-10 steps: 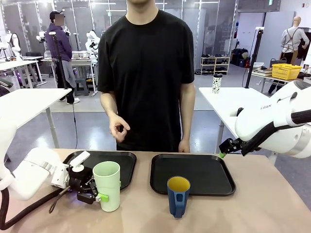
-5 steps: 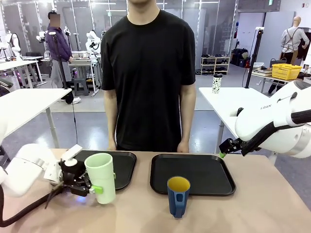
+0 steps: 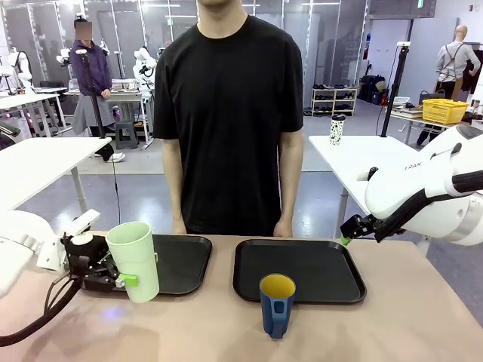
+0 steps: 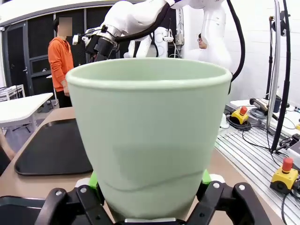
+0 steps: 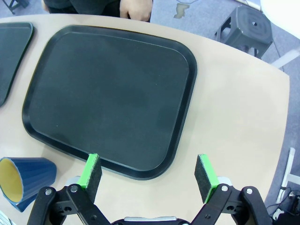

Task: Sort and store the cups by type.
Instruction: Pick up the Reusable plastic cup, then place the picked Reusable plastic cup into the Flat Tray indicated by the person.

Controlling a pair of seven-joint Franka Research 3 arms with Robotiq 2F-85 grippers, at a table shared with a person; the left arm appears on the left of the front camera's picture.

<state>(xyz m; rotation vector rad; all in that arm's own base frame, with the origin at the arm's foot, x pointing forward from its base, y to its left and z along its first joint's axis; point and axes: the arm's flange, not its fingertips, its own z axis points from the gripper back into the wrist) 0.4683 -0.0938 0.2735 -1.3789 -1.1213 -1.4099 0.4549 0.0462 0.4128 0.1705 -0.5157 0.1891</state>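
Here, left fingers (image 4: pixel 92 181) pinching green tumbler (image 3: pixel 133 260), right fingers (image 5: pixel 92 171) spread above black tray (image 5: pixel 112 93), arm lettering (image 3: pixel 412 167) illegible.

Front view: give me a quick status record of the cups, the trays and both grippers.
green tumbler: clamped in the left gripper, at the left end of the left tray
blue mug: upright on the table, in front of the right tray, handle toward the robot
right gripper: open, holding nothing, above the right tray's edge
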